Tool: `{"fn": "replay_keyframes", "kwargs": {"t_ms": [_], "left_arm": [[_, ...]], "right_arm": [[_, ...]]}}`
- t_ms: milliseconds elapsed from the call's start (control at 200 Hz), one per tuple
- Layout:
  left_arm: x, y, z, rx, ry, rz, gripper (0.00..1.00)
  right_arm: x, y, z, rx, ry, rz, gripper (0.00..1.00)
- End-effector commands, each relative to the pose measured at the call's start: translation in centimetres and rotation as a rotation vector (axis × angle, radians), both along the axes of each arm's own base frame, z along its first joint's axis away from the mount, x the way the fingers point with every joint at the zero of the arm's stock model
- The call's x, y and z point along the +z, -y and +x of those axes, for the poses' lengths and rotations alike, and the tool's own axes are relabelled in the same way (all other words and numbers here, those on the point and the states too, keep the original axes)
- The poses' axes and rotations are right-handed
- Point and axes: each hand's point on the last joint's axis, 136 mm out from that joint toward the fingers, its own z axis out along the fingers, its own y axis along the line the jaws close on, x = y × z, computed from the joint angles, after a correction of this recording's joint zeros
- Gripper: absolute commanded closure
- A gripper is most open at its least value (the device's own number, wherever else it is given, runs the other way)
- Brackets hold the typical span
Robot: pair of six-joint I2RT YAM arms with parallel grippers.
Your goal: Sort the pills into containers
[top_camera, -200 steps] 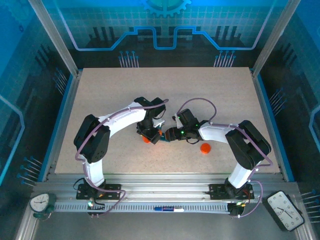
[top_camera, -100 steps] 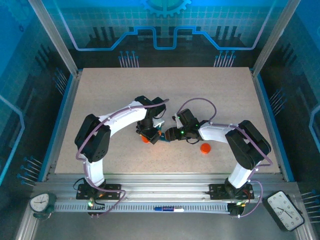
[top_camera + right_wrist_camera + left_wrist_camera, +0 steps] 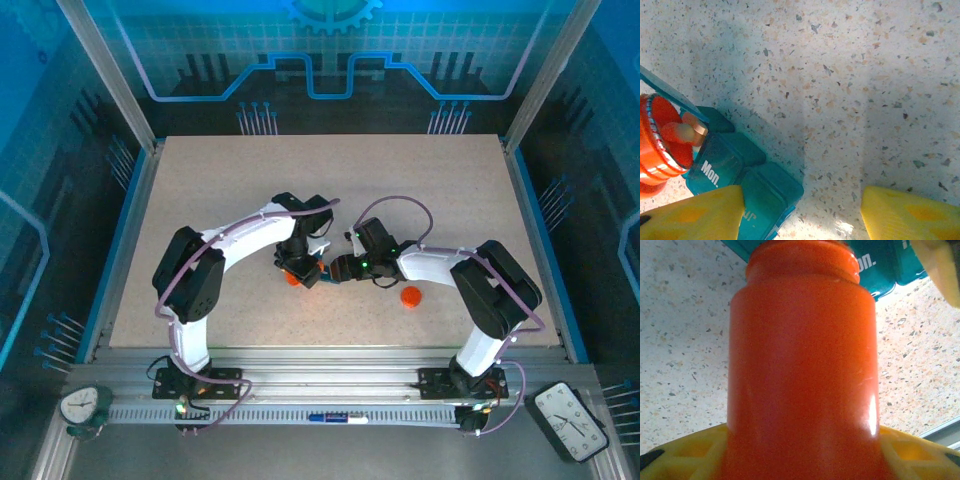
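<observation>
Your teal pill box [image 3: 735, 170] lies flat on the speckled tabletop [image 3: 865, 75], between your two arms and a little nearer the near edge. Its "Mon." compartment faces up toward the right wrist camera. An orange bottle [image 3: 800, 370] is tipped toward the box, its open mouth right at the "Mon." end, and pale pills [image 3: 687, 132] show inside the neck. Your left fingers [image 3: 685, 450] clamp the bottle near its base. Your right fingers [image 3: 910, 215] stand apart with the box's end and some bare tabletop between them. One tip is at the box's other end and the other is well clear of it, so they grip nothing. An orange cap [image 3: 410, 295] sits alone on the tabletop, just right of your right wrist.
</observation>
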Motion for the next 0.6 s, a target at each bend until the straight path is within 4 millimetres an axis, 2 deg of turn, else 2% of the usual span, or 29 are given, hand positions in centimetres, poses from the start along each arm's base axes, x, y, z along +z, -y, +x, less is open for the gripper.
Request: {"fn": "replay_keyframes", "kwargs": {"t_ms": [0,595], "left_arm": [[-0.5,-0.4,-0.6,0.019,-0.023,-0.001,1.0],[-1.8,-0.1,-1.3,0.134,0.052,-0.111,1.0]], "right_arm": [[-5.9,2.4,-4.2,0.009,-0.181,-0.125,0.35],[-6.1,2.7,-4.1,-0.009,-0.188,-0.139,0.35]]}}
